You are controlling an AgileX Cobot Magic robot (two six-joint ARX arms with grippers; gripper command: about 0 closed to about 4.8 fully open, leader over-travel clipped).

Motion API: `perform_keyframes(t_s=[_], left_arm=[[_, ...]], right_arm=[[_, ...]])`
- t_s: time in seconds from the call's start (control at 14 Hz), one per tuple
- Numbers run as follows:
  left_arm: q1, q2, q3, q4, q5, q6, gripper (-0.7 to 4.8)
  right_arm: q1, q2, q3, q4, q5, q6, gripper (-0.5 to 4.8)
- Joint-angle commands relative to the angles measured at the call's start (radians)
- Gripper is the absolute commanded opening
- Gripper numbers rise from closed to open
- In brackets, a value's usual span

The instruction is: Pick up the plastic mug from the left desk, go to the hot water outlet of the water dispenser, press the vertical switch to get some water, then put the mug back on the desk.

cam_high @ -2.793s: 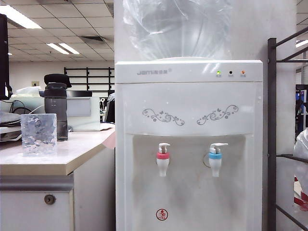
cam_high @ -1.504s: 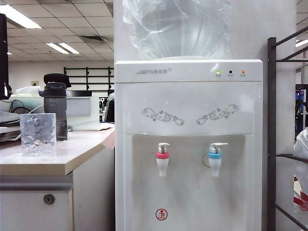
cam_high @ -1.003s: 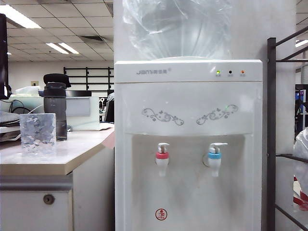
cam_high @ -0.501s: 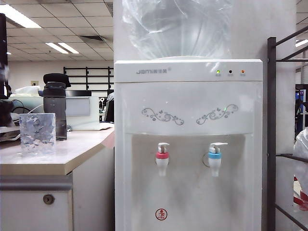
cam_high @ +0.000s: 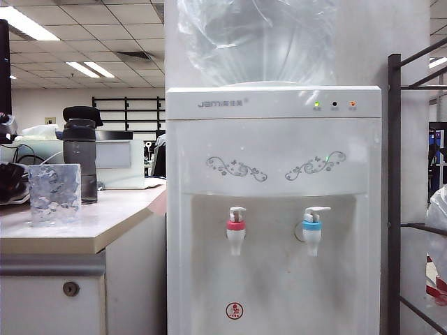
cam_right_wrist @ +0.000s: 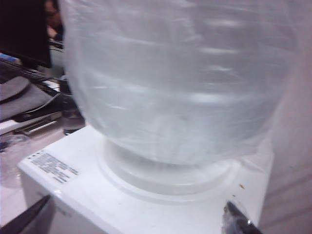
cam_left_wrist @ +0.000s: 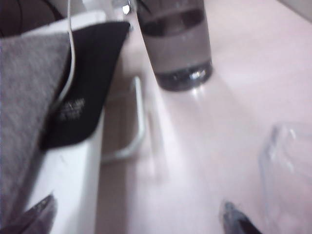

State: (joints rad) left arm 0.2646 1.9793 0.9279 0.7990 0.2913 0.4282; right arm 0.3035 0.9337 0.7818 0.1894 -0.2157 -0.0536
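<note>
A: Dark fingertips of the left gripper stand spread wide and empty over the left desk, beside the plastic mug. A dark shape, likely that arm, has just entered at the exterior view's left edge behind the mug, so the pick-up is starting.

B: And the right gripper?

A: Spread too, empty, up by the big clear bottle of the water dispenser.

B: Any writing?

A: A "Jam"-like logo on the dispenser; the rest is unreadable.
</note>
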Motion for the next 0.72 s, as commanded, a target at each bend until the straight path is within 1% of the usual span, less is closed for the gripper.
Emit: perform_keyframes(t_s=[0.07, 0.14, 0.21, 0.36, 0.43, 0.5, 0.57, 0.64, 0.72], left_arm=[[0.012, 0.017, 0.013, 0.029, 0.028, -0.154, 4.79], [0.013, 0.017, 0.013, 0.019, 0.031, -0.184, 4.79], [0.013, 0.017, 0.013, 0.027, 0.095, -0.193, 4.79], [0.013, 0.017, 0.013, 0.026, 0.133, -0.193, 4.79], [0.013, 0.017, 0.013, 0.027, 0.184, -0.193, 4.79], [0.013, 0.017, 0.013, 0.027, 0.184, -0.192, 4.79], [0.013, 0.023, 0.016, 0.038, 0.192, -0.151, 4.79], [0.013, 0.028, 0.017, 0.043, 0.210, -0.151, 4.79], [0.011, 0.068, 0.018, 0.084, 0.252, -0.152, 4.79]], right_arm=[[0.002, -0.001, 0.008, 0.018, 0.008, -0.003, 4.79], [0.002, -0.001, 0.008, 0.017, 0.014, -0.003, 4.79], [0.002, -0.002, 0.008, 0.018, 0.015, -0.003, 4.79], [0.002, -0.002, 0.008, 0.018, 0.016, -0.003, 4.79], [0.002, -0.002, 0.008, 0.018, 0.020, -0.003, 4.79], [0.002, -0.002, 0.008, 0.018, 0.020, -0.003, 4.79], [0.002, -0.002, 0.008, 0.018, 0.020, -0.003, 4.79], [0.002, -0.002, 0.008, 0.017, 0.020, -0.003, 4.79], [0.002, 0.000, 0.008, 0.014, 0.035, -0.003, 4.79]])
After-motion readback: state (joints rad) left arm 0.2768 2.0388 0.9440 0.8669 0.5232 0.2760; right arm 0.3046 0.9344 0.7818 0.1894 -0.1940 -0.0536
